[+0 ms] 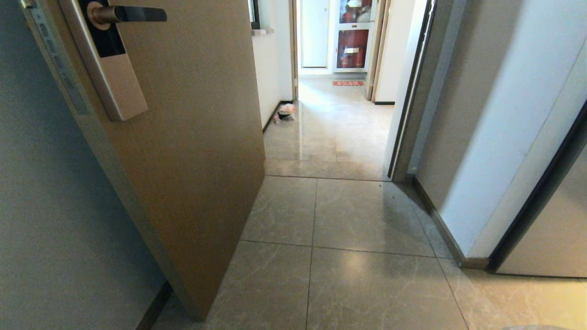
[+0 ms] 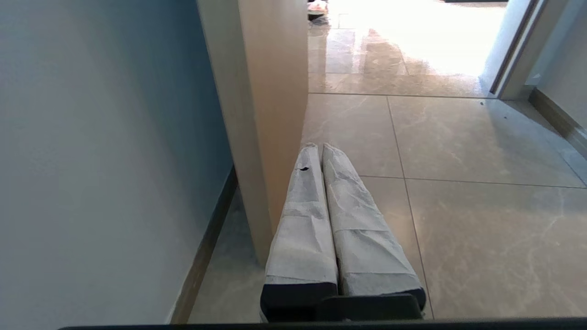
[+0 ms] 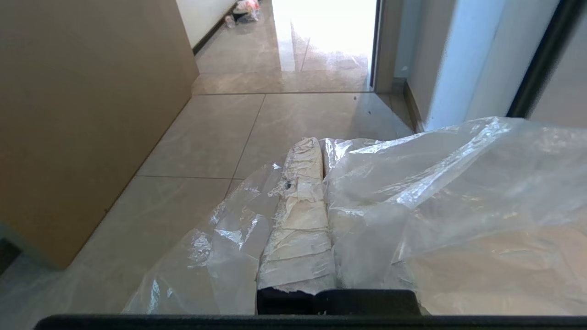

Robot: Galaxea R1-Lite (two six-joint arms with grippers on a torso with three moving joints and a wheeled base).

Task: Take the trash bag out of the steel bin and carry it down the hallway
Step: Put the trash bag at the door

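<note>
Right beside the open wooden door point(image 1: 192, 151), the hallway point(image 1: 330, 133) is stretching away ahead, its glossy beige tiles catching a lot of light past the far edge of the door. That door is taking up most of the left side of the head view and is standing edge-on close to the left gripper. On the other side of the passage from the door, a white wall point(image 1: 500, 137) with a dark baseboard is running along, broken by a dark door frame.

So the trash bag point(image 3: 435, 197), clear and crinkly, is sitting across the passage from the door, draped over and around the right gripper point(image 3: 316, 146). That gripper is clenched on the plastic, with the film pinched between its taped fingers point(image 3: 300, 220) and billowing out on the side away from the door. It's hanging above the floor tiles, not touching the door.

Over by the door's edge, the left gripper point(image 2: 319, 147) is pointing along the floor with its two wrapped fingers point(image 2: 302, 229) pressed together and nothing between them.

Way down the hallway past the door, against the wall on the door's side, a small pinkish bag point(image 1: 286, 112) is lying on the tiles. Too small to say much more about it. Even farther off, a little red mat point(image 1: 348, 83) is lying on the floor.
</note>
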